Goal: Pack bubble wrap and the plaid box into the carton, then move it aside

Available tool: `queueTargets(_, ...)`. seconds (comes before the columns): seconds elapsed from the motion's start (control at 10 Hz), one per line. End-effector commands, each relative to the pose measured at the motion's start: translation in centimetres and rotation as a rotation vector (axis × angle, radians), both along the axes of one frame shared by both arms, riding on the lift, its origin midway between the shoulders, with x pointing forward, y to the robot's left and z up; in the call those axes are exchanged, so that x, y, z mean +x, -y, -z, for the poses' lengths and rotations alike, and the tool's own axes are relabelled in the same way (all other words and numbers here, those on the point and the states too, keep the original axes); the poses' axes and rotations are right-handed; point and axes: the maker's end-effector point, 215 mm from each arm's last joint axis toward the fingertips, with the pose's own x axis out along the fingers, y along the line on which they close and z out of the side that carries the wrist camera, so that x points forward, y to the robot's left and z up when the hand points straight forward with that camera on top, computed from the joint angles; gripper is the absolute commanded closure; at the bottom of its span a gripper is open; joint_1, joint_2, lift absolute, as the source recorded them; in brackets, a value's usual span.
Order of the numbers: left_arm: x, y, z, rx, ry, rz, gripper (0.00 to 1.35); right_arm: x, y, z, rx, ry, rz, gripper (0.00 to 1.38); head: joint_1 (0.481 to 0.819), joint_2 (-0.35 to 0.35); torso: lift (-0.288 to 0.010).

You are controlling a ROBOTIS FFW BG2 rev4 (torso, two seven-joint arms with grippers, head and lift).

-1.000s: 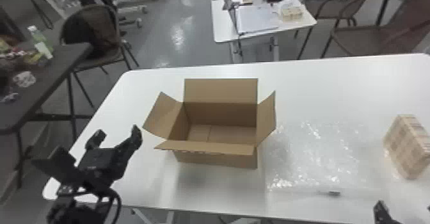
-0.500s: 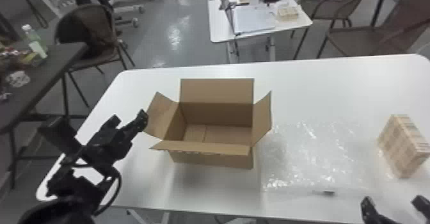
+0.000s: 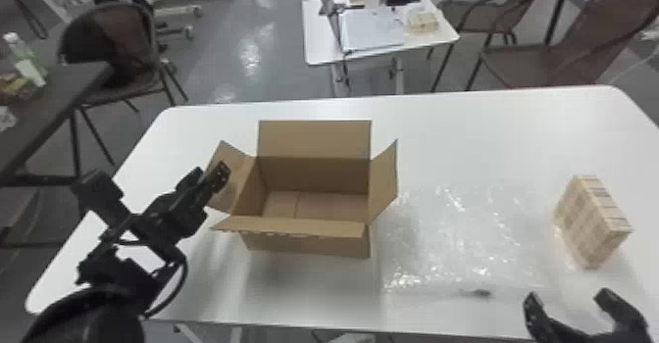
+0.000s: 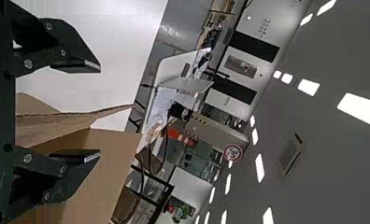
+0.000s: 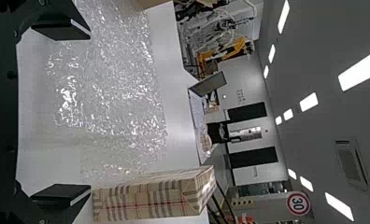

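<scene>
"Both arms have advanced over the table (image 3: 490,136): the left gripper (image 3: 212,171) up to the left flap (image 3: 239,180) of the carton (image 3: 314,245), the right gripper (image 3: 569,296) toward the bubble wrap (image 3: 456,239)."

"Pinching anything?"

"No, the left is still closing around the flap, and the right has its fingers spread, nothing between them."

"Why split them?"

"Likely the left steadies the carton while the right collects padding. The wrap lies flat between carton and plaid box (image 3: 588,222), which stands near the table's right edge."

"Anything awkward?"

"The right flap (image 3: 385,185) leans out toward the wrap and could snag it. Some small dark object (image 3: 478,292) lies at the wrap's near edge, too."
</scene>
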Motion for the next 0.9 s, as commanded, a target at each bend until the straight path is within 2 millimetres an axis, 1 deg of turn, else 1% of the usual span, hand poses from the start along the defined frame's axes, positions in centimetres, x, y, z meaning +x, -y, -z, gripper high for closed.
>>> queueTargets(0.0,0.1,-0.6,0.1,0.03,-0.01,-0.004,0.75,0.0,-0.1,-0.1,0.005,0.003,0.0,0.14,0.695,0.183,-0.166)
queueTargets(0.1,0.0,-0.7,0.3,0.059,-0.02,0.004,1.01,0.0,-0.1,0.0,0.005,0.0,0.0,0.14,0.695,0.185,-0.166)
queueTargets(0.2,0.0,-0.4,0.3,0.057,-0.016,0.005,1.16,0.0,-0.1,0.0,0.007,0.0,0.001,0.14,0.695,0.189,-0.166)
queueTargets(0.4,0.0,0.2,0.3,0.036,-0.01,0.016,1.17,0.1,-0.2,-0.2,0.008,0.003,-0.002,0.14,0.695,0.187,-0.166)
queueTargets(0.5,0.0,0.4,0.1,0.026,-0.005,0.018,1.21,0.1,-0.2,-0.2,0.011,0.003,-0.001,0.14,0.695,0.183,-0.166)
queueTargets(0.6,0.0,0.2,-0.3,0.023,0.007,0.016,1.21,0.3,-0.5,-0.5,0.017,-0.007,-0.008,0.14,0.695,0.181,-0.166)
queueTargets(0.7,0.0,0.4,-0.2,0.02,0.007,0.017,1.21,0.9,-1.1,-1.7,0.012,-0.007,-0.023,0.14,0.695,0.181,-0.166)
queueTargets(0.8,0.0,0.7,-0.3,0.009,0.011,0.019,1.21,2.0,-1.6,-3.1,0.017,-0.023,-0.033,0.14,0.695,0.185,-0.166)
